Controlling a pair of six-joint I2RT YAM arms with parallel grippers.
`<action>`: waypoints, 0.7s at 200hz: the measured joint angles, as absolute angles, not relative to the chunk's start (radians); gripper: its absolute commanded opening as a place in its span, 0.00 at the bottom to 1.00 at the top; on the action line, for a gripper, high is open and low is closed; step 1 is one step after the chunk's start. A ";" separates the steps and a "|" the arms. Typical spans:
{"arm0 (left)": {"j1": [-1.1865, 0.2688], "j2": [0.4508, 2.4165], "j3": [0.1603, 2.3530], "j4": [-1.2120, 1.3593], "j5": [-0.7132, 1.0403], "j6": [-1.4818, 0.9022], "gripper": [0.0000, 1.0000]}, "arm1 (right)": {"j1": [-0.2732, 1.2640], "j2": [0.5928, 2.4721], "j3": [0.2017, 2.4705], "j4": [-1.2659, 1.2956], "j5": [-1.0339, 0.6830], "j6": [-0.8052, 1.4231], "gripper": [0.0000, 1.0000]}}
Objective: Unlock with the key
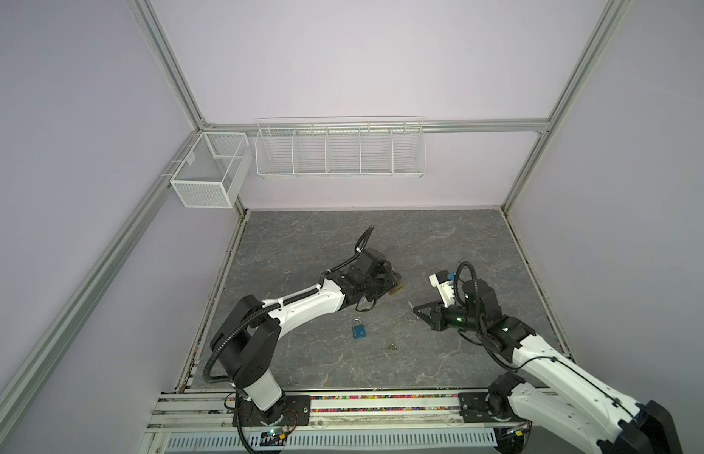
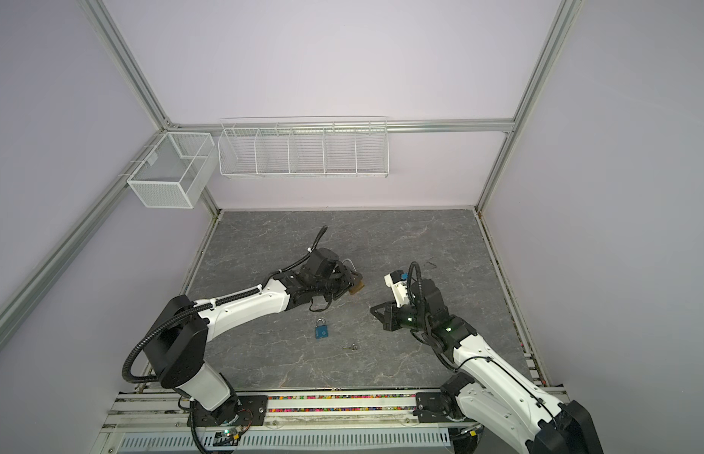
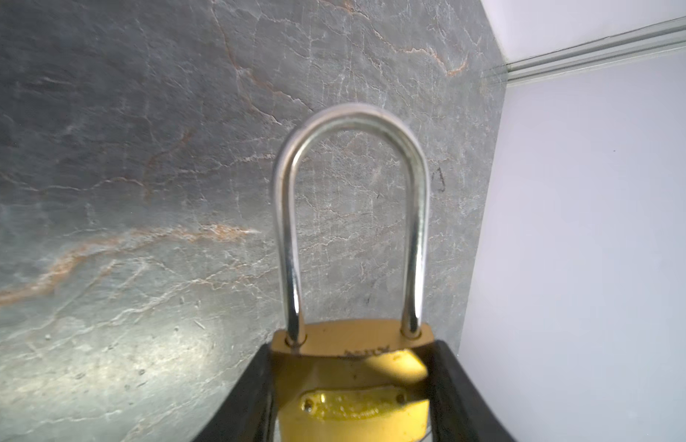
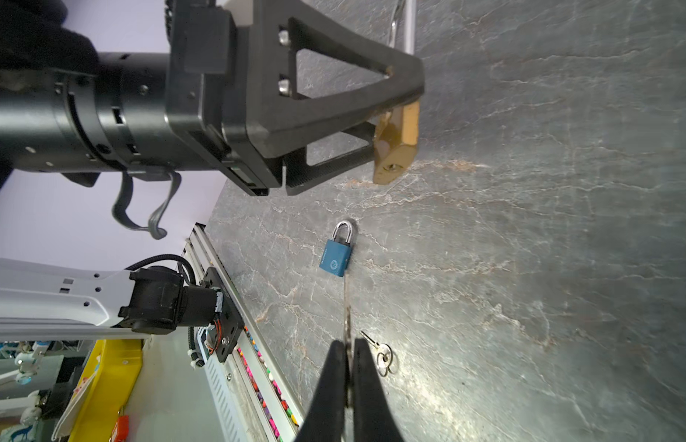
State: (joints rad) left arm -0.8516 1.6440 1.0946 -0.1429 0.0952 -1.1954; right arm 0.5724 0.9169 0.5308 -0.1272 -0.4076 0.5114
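A: State of left gripper (image 4: 389,114)?
B: Clenched on the brass padlock (image 3: 353,375), one of its fingers (image 3: 249,402) on either side of the body. The shackle (image 3: 349,191) is shut, both legs seated. Held near the middle of the bench (image 1: 440,236); it does not touch the surface.
A: And right gripper (image 4: 347,344)?
B: Pinched tight on the key (image 4: 347,306), thin blade poking out past the fingertips. It sits right of the bench's middle, near the brass padlock but apart from it. The padlock's keyhole end faces that way.
A: Anything loose?
B: A blue padlock (image 1: 358,329) lies flat between the middle and the front edge. A second key (image 1: 389,346), on a ring, lies near it toward the front edge, not touching.
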 measured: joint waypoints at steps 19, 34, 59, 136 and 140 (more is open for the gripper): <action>-0.854 1.625 1.081 -0.108 0.095 -1.219 0.07 | 0.591 0.938 0.555 -0.131 -0.376 0.502 0.07; -0.854 1.607 1.074 -0.087 0.095 -1.231 0.06 | 0.592 0.949 0.562 -0.130 -0.356 0.501 0.07; -0.855 1.592 1.073 -0.050 0.099 -1.248 0.06 | 0.592 0.977 0.565 -0.131 -0.335 0.501 0.07; -0.872 1.578 1.056 -0.027 0.099 -1.256 0.04 | 0.592 0.999 0.641 -0.145 -0.238 0.496 0.07; -0.873 1.577 1.054 -0.028 0.098 -1.256 0.03 | 0.592 1.002 0.645 -0.146 -0.233 0.496 0.07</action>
State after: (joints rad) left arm -0.8730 1.5768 1.0542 -0.0277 0.0982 -1.2560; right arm 0.5919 1.0016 0.6453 -0.1455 -0.2329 0.4961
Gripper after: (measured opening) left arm 0.506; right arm 0.067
